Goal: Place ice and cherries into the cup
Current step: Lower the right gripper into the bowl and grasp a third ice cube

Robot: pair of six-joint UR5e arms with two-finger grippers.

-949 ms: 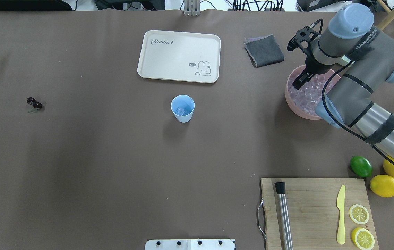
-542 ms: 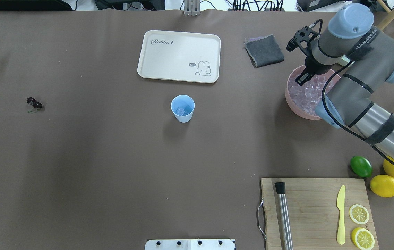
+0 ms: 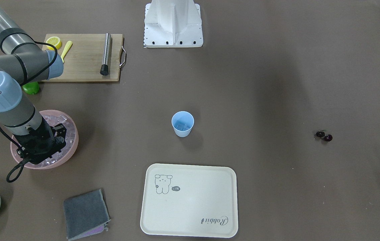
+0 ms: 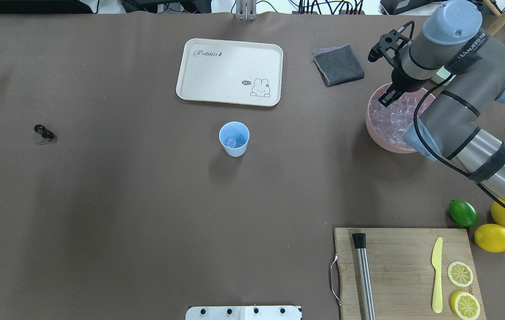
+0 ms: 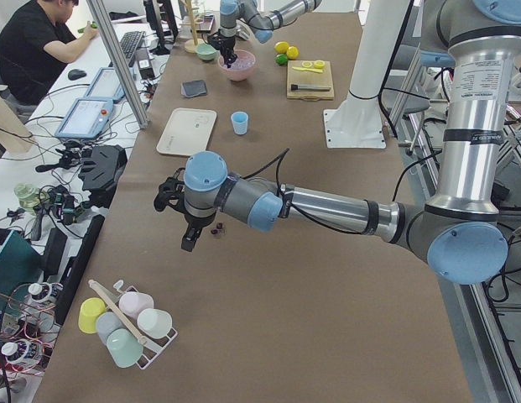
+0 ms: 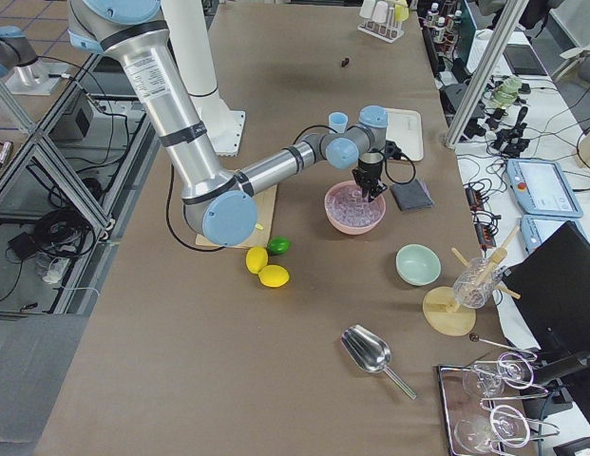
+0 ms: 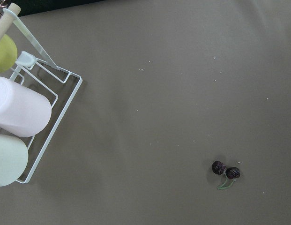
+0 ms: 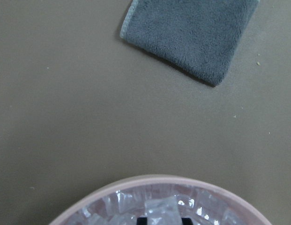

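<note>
Pink bowl (image 4: 371,131): the ice (image 4: 394,120) sits directly under your right gripper (image 4: 388,98).

Your right gripper points tips-down into the bowl, with a dark tip on each side of one cube in the wrist view; I cannot tell if they are clamped on it. The cup (image 4: 234,138) stands well apart toward the robot's left, so plan a lift, then a sideways carry. The cherries (image 4: 44,131) lie near the left gripper (image 5: 187,239), which is empty, though whether it is open or closed I cannot tell either.

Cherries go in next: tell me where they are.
In the overhead view the cherries lie on the table at far left, the robot's left side, well away from the cup.
</note>
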